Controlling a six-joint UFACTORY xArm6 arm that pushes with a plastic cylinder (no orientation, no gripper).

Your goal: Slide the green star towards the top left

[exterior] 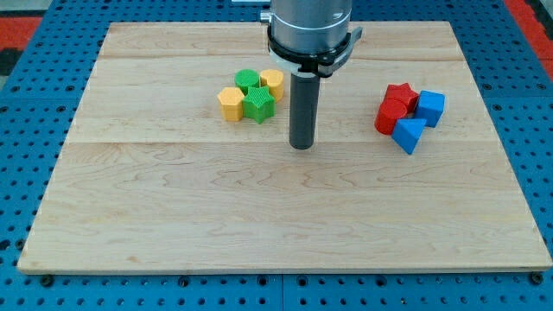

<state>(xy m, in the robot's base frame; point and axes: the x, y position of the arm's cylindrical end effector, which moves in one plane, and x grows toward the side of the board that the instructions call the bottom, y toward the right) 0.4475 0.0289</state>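
The green star (258, 104) lies on the wooden board (285, 207) left of centre near the view's top, in a tight cluster. A green round block (246, 80) touches it above, a yellow block (231, 103) on its left, and another yellow block (273, 82) at its upper right. My tip (301, 145) is the lower end of the dark rod; it rests on the board to the right of and slightly below the green star, a small gap away, touching no block.
At the view's right sits a second cluster: a red star (399, 93), a red block (390, 116), a blue cube (430, 107) and a blue triangular block (409, 134). The board lies on a blue perforated table (26, 104).
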